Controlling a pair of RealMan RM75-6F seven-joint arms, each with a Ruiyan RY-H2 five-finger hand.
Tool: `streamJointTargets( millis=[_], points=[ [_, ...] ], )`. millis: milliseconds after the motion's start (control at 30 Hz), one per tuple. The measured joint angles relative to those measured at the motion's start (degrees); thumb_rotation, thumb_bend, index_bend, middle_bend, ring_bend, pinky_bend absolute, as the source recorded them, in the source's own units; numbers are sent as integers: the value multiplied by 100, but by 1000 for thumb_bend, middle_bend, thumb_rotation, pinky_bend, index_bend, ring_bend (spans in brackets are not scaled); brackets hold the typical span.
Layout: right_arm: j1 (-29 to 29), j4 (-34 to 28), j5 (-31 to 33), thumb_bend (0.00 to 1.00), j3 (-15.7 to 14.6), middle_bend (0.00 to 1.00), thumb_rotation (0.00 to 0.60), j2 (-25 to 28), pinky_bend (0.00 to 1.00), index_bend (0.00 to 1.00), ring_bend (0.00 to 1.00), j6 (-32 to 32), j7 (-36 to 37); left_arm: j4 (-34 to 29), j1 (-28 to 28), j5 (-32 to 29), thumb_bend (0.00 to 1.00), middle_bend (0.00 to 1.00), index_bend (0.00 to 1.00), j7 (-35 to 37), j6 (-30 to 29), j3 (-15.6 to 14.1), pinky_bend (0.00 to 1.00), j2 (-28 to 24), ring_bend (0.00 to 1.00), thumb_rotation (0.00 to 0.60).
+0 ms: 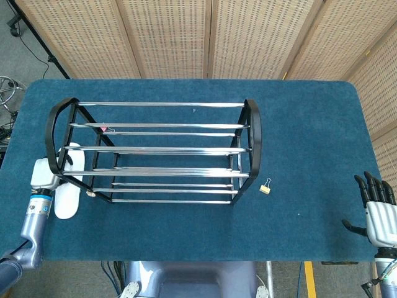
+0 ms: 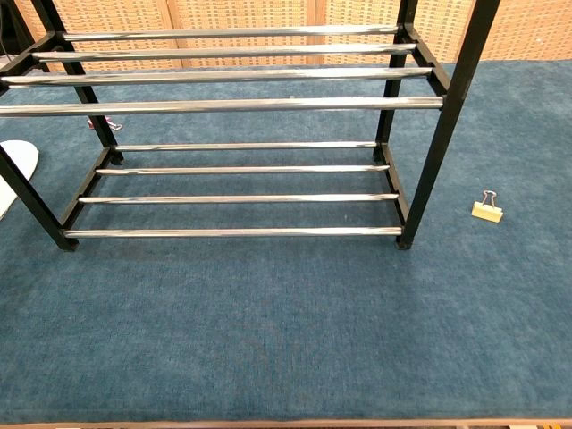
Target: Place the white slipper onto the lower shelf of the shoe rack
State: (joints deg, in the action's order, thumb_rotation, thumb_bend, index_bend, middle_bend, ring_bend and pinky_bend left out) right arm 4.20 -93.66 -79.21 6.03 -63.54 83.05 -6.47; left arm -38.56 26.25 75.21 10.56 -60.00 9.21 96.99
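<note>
The white slipper (image 1: 67, 197) lies flat on the blue table just outside the left end of the shoe rack (image 1: 155, 150); only its tip (image 2: 16, 165) shows at the chest view's left edge. My left hand (image 1: 44, 175) is against the slipper's left side, next to the rack's black end loop. Its fingers are hidden, so whether it grips the slipper is unclear. The lower shelf (image 2: 241, 198) of chrome bars holds nothing. My right hand (image 1: 378, 208) hovers at the table's front right corner, fingers spread, holding nothing.
A small binder clip (image 1: 265, 187) lies on the table (image 1: 310, 124) just right of the rack, also seen as binder clip (image 2: 487, 208). Woven folding screens stand behind the table. The rack's black end frames flank the shelves.
</note>
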Motion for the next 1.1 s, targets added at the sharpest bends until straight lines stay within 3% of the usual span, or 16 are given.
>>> streamJointTargets(
  millis=[233,433,767,1100],
  points=[
    [2,-13,3,0,-9,0,600,10,0,0,0,-13,-5,-57,-47,194,439,496,648,294,-356,-49,529,-76,461,600],
    [8,-18,18,0,-15,0,600,-2,0,0,0,-31,-41,-270,-147,709,442,499,651,849,-1043,-268,531,-412,463,600],
    [26,-57,14,0,-44,0,600,-41,0,0,0,-59,-174,-540,-383,2155,444,499,651,1684,-2389,-1193,531,-1248,459,600],
    [37,-57,46,0,-47,0,600,-44,0,0,0,-94,-176,-437,-615,2937,465,499,651,1587,-3119,-1829,531,-1496,459,600]
  ],
)
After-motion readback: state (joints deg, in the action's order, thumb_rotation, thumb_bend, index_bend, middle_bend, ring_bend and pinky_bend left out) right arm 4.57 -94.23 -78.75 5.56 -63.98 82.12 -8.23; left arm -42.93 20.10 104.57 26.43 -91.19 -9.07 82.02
